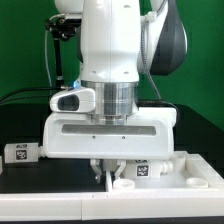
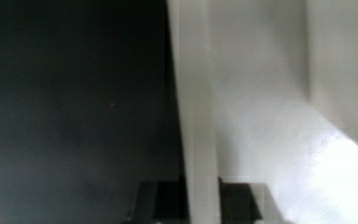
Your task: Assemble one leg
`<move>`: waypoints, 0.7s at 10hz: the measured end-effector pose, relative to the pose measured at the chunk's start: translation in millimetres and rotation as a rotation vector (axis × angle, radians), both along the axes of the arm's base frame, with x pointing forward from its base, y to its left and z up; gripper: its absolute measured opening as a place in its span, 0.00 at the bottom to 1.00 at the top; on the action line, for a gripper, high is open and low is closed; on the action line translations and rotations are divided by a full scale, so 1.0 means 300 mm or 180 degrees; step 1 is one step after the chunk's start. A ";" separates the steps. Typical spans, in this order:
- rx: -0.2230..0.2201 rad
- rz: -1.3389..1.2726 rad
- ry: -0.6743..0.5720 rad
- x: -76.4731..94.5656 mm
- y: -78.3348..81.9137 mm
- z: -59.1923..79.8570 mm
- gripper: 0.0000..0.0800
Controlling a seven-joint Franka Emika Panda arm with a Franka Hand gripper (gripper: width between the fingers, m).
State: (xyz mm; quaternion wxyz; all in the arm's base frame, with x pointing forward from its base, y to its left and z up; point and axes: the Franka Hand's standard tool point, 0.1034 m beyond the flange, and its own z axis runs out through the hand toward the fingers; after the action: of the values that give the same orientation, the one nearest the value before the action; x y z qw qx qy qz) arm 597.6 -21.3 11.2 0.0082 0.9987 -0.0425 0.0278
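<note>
Exterior view, up front: the white panel [image 1: 195,172] lies on the table [image 1: 40,190]. The tool [image 1: 110,168] hangs low at its edge; spread or pinching, I cannot tell. One leg [image 1: 20,152] lies farther back, at the exterior view's left.

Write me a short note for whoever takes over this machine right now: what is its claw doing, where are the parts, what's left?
Gripper: low at the table, next to the white panel. The wrist view shows a white edge between its fingers, but not whether it is open or shut.
Leg: a small tagged peg lies on the table at the exterior view's left, apart from the gripper.
Tagged white part: close to the gripper on the exterior view's right, too small to identify.
Done: no fitted leg can be seen.
Left: probably the whole step of fitting a leg.
</note>
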 end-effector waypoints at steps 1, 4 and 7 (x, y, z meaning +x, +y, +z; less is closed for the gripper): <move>-0.0001 0.0017 -0.0001 0.000 -0.002 0.001 0.07; 0.0003 0.0013 0.0001 -0.001 0.000 -0.001 0.39; 0.0065 0.0073 0.0123 -0.013 0.006 0.110 0.75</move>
State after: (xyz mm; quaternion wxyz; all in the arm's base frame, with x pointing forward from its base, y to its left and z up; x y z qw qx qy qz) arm 593.6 -19.5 44.1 -0.0014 0.9995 -0.0312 0.0082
